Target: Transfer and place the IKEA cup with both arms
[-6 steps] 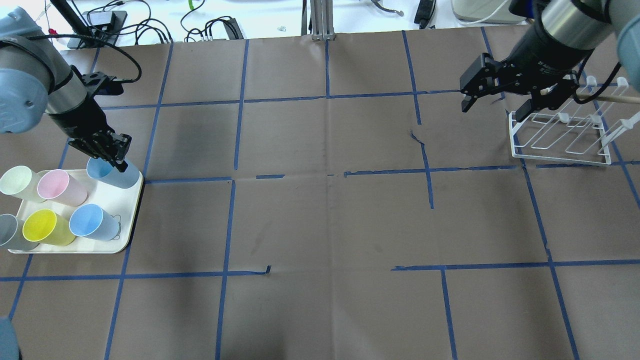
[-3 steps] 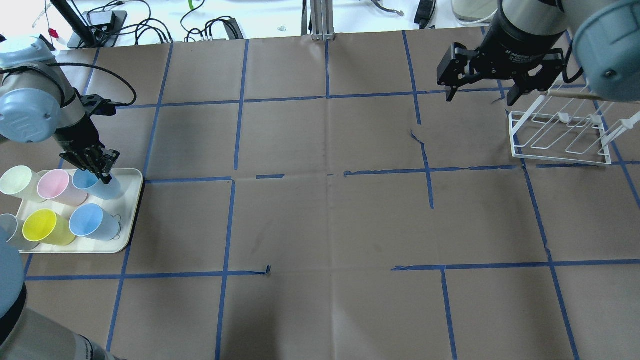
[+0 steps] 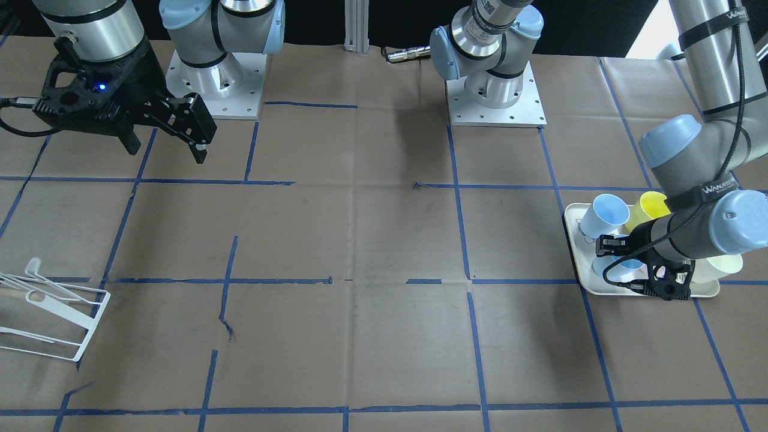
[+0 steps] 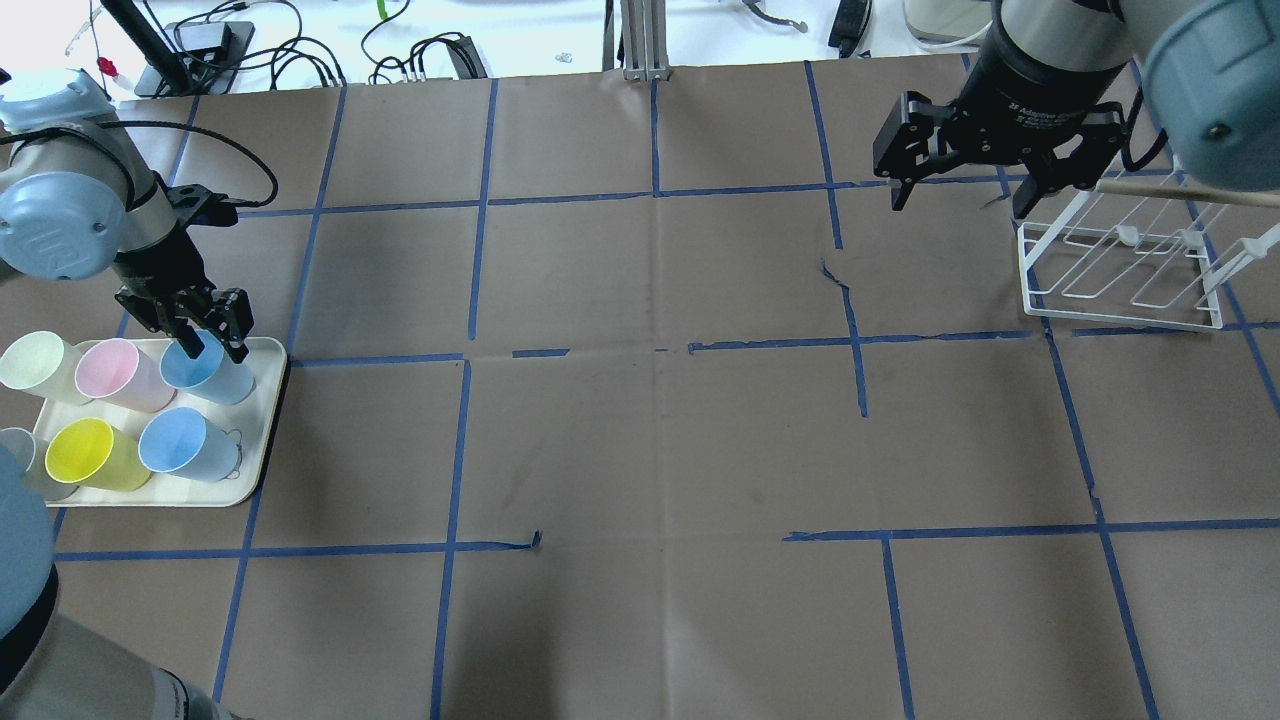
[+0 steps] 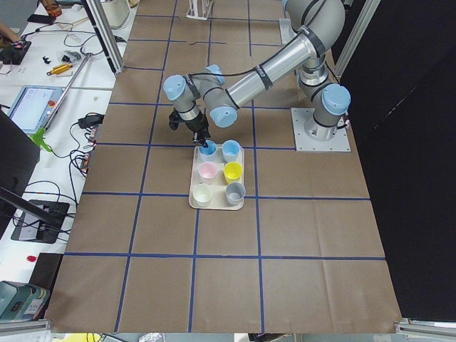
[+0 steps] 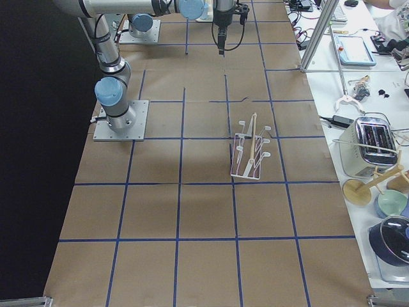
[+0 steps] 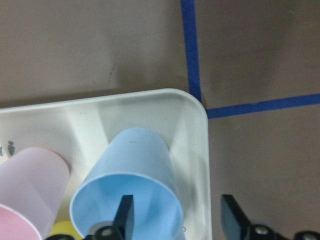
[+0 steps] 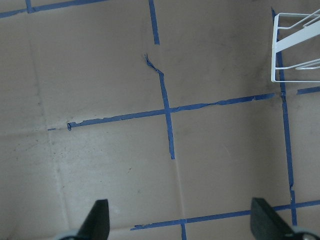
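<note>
The pale blue IKEA cup (image 4: 212, 372) stands at the far right corner of the white tray (image 4: 255, 478); it also shows in the left wrist view (image 7: 137, 170) and the front view (image 3: 631, 264). My left gripper (image 4: 214, 338) is open and straddles the cup's rim. One fingertip (image 7: 125, 215) is inside the cup and the other is outside, over the tray edge. A second blue cup (image 4: 185, 445) stands in the tray's near row. My right gripper (image 4: 958, 197) is open and empty, high above the table beside the rack; it also shows in the front view (image 3: 165, 149).
Pink (image 4: 118, 372), pale green (image 4: 35, 362), yellow (image 4: 92, 455) and grey (image 4: 15, 462) cups share the tray. A white wire rack (image 4: 1120, 275) stands at the far right. Blue tape lines cross the brown table cover. Cables lie beyond the far edge.
My left arm swung and its gripper lowered the blue cup onto the tray and let go. My right gripper moved left and farther back from the rack and turned.
</note>
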You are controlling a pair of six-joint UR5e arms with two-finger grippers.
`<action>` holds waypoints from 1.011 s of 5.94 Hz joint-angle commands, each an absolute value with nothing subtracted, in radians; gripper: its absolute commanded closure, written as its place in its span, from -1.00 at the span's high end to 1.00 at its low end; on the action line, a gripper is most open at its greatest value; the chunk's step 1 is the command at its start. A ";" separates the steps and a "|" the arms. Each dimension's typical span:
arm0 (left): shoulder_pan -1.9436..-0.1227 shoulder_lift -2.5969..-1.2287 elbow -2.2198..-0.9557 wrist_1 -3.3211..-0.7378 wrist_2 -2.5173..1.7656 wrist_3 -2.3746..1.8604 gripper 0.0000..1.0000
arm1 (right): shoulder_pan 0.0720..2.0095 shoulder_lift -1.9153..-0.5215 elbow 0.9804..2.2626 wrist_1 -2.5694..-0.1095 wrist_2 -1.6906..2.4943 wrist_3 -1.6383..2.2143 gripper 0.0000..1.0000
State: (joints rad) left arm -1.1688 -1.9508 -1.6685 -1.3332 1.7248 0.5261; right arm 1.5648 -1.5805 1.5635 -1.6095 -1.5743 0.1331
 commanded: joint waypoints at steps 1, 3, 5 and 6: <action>-1.183 -1.835 -1.652 -1.426 1.602 0.523 0.96 | 1.566 -1.582 1.563 -1.606 -1.575 0.133 1.00; -1.326 -1.697 -1.580 -1.594 1.551 0.383 0.95 | 1.566 -1.580 1.563 -1.603 -1.569 0.132 1.00; -1.521 -1.625 -1.525 -1.725 1.533 0.183 0.96 | 1.566 -1.580 1.563 -1.603 -1.571 0.132 1.00; -1.581 -1.593 -1.522 -1.724 1.526 0.187 0.96 | 1.566 -1.580 1.563 -1.603 -1.569 0.132 1.00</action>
